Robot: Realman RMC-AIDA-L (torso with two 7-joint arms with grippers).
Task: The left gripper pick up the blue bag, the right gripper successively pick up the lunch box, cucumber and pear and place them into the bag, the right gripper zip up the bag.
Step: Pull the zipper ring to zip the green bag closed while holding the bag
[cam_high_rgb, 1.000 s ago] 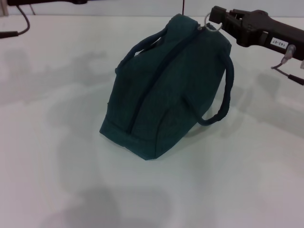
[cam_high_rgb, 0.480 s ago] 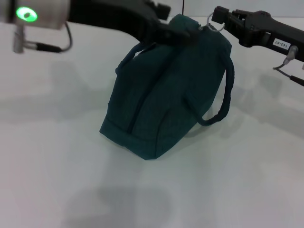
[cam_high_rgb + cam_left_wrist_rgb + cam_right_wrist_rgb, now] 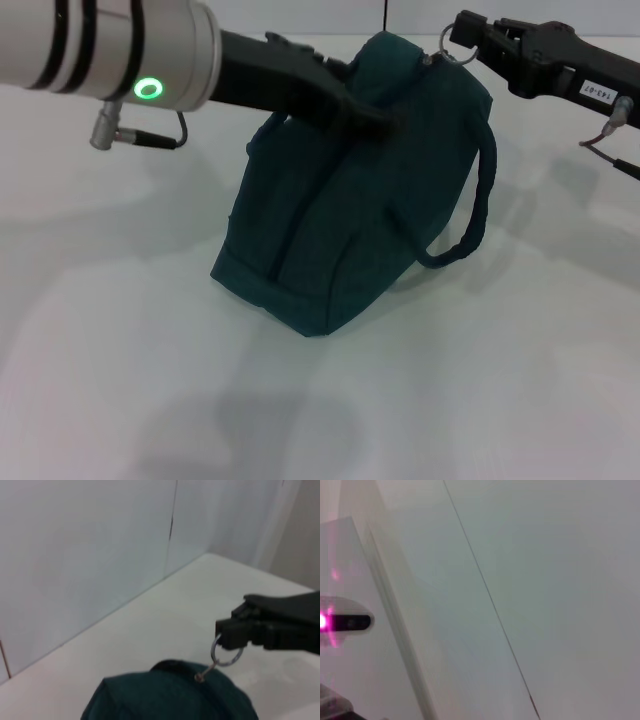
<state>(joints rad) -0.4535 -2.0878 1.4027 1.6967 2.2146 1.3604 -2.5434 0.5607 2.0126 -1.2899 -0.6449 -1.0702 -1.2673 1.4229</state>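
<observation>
The left gripper (image 3: 385, 118), a black 2-fingered claw on a silver cylindrical wrist with a green ring light, reaches in from the left and lies across the far top of the bag; whether its fingers are spread or pressed together I cannot tell. The large dark teal-blue fabric bag (image 3: 340, 220) sits zipped on the white table (image 3: 120, 330), slightly right of centre, with 1 loop handle (image 3: 478, 210) hanging on its right side. The right gripper (image 3: 462, 32), a black claw on an arm with a white number label, pinches the small metal ring zipper pull (image 3: 226, 656) at the bag's far right top corner.
</observation>
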